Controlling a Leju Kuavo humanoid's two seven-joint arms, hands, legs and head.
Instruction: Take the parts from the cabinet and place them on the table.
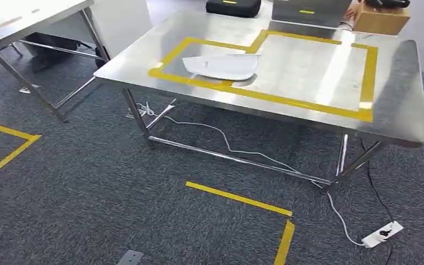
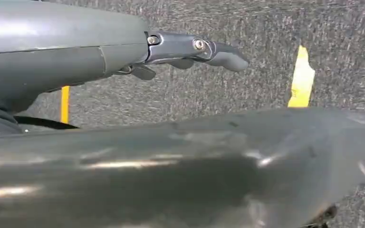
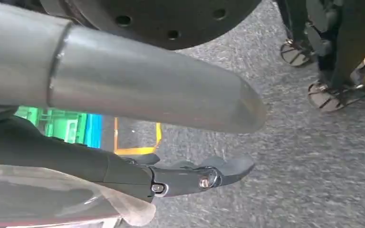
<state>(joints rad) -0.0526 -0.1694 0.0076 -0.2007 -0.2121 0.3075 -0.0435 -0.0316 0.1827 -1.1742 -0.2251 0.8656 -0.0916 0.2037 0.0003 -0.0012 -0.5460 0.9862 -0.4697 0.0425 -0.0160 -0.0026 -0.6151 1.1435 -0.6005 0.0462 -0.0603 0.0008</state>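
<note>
The white, shallow moulded plastic part (image 1: 221,65) lies on the steel bench (image 1: 403,105) inside the yellow tape outline (image 1: 369,72). It appears light, rigid and smooth; grasp at its rim. Left hand (image 2: 190,50) and right hand (image 3: 190,175) hang extended, holding nothing.

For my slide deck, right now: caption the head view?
White part lying inside yellow tape outline on steel table.
</note>
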